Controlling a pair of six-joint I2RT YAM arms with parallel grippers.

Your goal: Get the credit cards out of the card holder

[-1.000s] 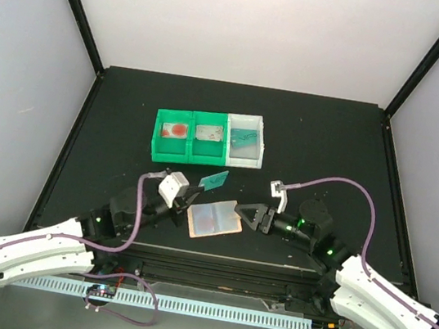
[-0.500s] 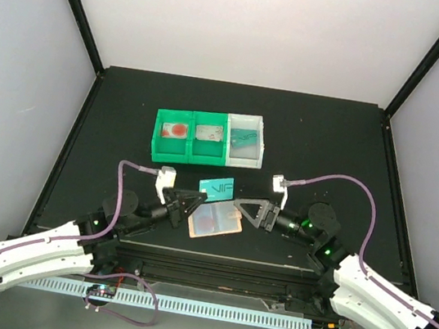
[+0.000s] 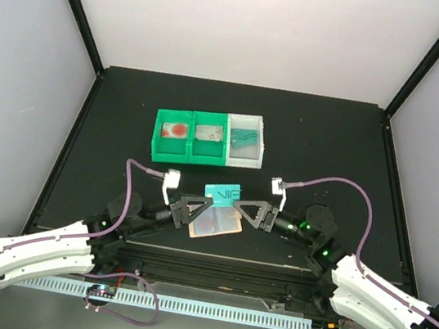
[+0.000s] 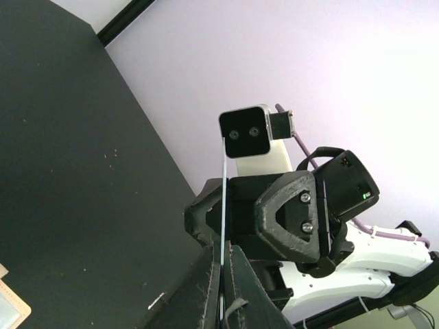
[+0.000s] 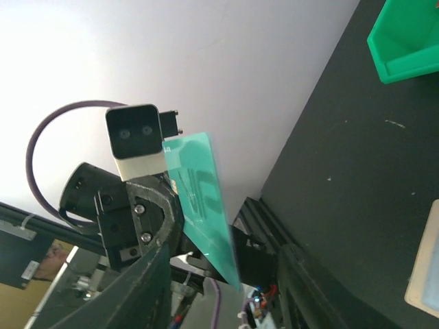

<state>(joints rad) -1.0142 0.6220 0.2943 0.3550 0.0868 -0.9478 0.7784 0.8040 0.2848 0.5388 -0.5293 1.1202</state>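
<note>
A teal credit card (image 3: pixel 222 191) sits just below the middle of the top view, lifted off the table (image 3: pixel 334 144). It is broadside to the overhead camera, so its dark markings show. The left gripper (image 3: pixel 206 202) comes in from the lower left and is clamped on the card's left end. In the left wrist view the card (image 4: pixel 223 205) appears only as a thin vertical line, edge-on, rising from between the two dark fingers (image 4: pixel 209 281) pressed together at the bottom of the frame.

The right gripper (image 3: pixel 237 203) comes in from the lower right and meets the card's right end. In the right wrist view the card (image 5: pixel 200 199) slants down through the centre of the frame between that gripper's fingers (image 5: pixel 140 291). Its jaws stand apart on either side of the card, and I see no firm pinch from them.

The card holder (image 3: pixel 216 223) lies flat on the table just below the raised card, between the two grippers and slightly tilted, with its tan border around a bluish inner panel. A corner of it (image 4: pixel 8 310) shows at the lower left of the left wrist view, and a pale edge (image 5: pixel 424 271) at the right side of the right wrist view.

Above the centre of the top view stands a three-compartment bin tray (image 3: pixel 159 145). Its right-hand white section holds another teal card (image 3: pixel 246 139). Each of the two green sections has something small in it that I cannot make out.
</note>
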